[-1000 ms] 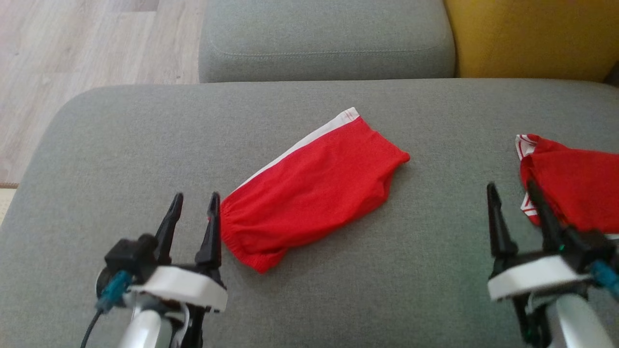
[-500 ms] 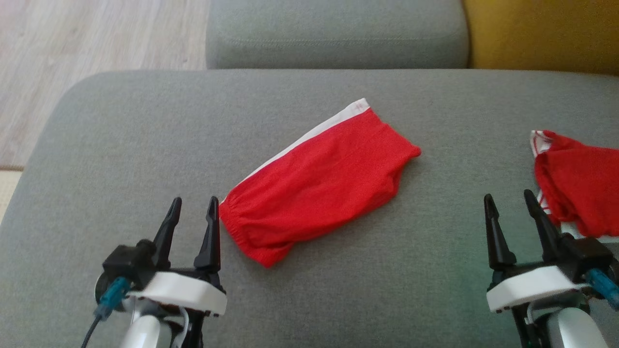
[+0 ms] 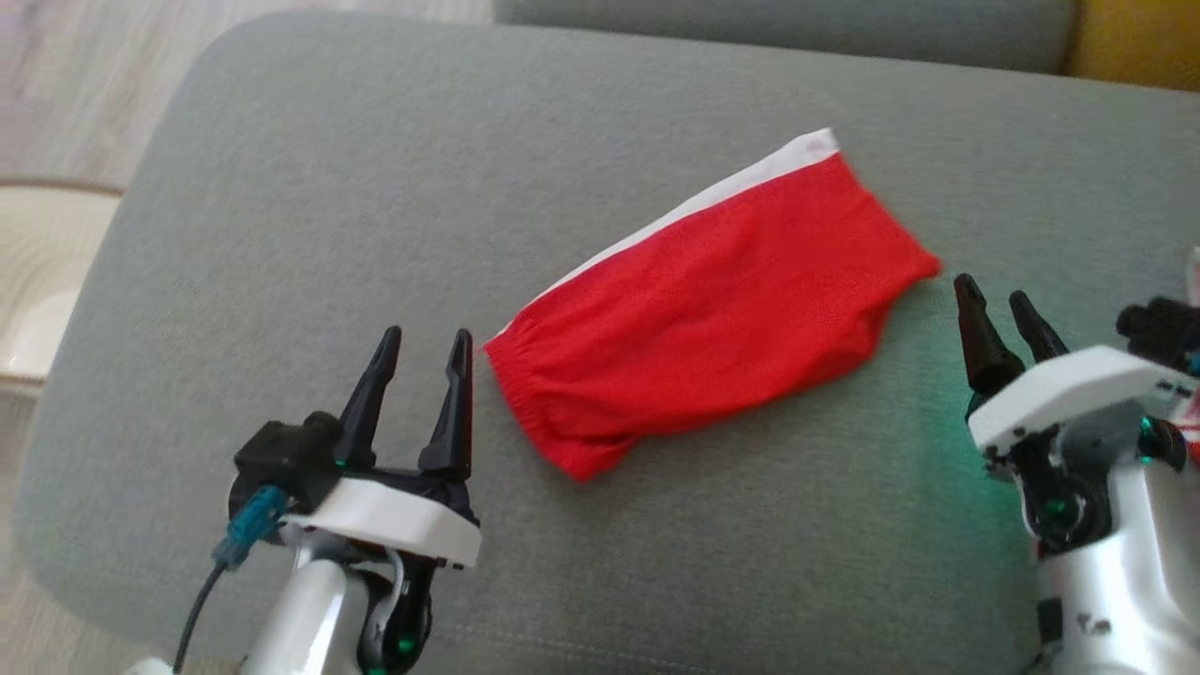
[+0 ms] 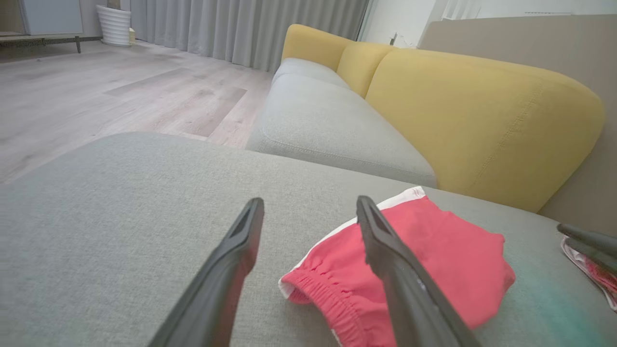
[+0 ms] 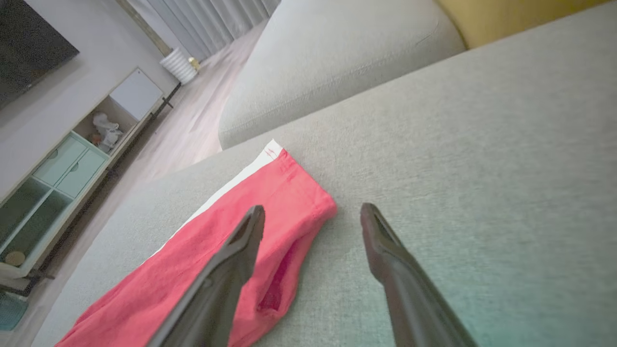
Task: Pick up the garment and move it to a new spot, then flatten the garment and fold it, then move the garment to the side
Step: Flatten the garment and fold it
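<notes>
A folded red garment (image 3: 712, 300) lies flat on a grey sofa cushion (image 3: 281, 187), flanked by the left gripper (image 3: 427, 332) and right gripper (image 3: 990, 287), both with jaws released and empty.

A second red-and-white garment (image 4: 595, 284) lies part-covered under the right gripper (image 3: 992, 289), cut by the frame edge | red garment (image 5: 202, 255) partly masked by one of that gripper's fingers, near end out of frame | shelf clutter (image 5: 107, 131) far beyond it, too small to identify
</notes>
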You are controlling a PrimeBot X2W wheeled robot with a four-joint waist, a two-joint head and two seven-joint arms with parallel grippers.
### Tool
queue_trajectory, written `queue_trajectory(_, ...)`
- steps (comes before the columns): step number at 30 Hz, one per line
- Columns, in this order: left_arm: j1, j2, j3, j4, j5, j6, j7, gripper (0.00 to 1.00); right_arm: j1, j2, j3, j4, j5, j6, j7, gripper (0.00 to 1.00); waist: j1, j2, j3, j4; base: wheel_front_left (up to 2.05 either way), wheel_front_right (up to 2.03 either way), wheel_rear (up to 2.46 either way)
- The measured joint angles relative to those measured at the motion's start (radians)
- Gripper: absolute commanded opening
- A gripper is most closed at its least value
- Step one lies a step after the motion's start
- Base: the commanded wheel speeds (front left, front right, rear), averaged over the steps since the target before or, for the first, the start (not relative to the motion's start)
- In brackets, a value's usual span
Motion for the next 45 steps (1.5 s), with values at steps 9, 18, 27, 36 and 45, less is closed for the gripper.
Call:
queue_trajectory(9,-0.019,-0.001,-0.057,0.013,-0.008,0.013,0.0,1.0,-0.114,0.002,-0.107,0.161,0.012,0.0,0.174,1.0,0.0,0.0,0.053,0.103,0.0,0.0,0.0)
queue_trajectory(18,-0.029,-0.001,-0.084,0.008,-0.028,0.027,0.0,1.0,-0.23,0.0,-0.184,0.278,-0.024,0.0,0.269,1.0,0.0,0.0,0.079,0.152,0.0,0.0,0.0)
queue_trajectory(27,-0.057,-0.001,-0.088,-0.005,-0.047,0.039,0.0,1.0,-0.346,-0.007,-0.208,0.38,-0.075,0.0,0.298,0.41,0.0,0.0,0.105,0.175,0.0,0.0,0.0)
queue_trajectory(36,-0.057,-0.001,-0.084,-0.003,-0.046,0.043,0.0,1.0,-0.347,-0.003,-0.202,0.427,-0.018,0.0,0.211,0.0,0.0,0.0,0.088,0.146,0.0,0.0,0.0)
queue_trajectory(45,-0.057,-0.001,-0.073,-0.001,-0.028,0.042,0.0,1.0,-0.258,-0.001,-0.181,0.367,0.099,0.0,0.03,0.0,-0.0001,0.0,0.057,0.067,0.0,0.0,0.0)
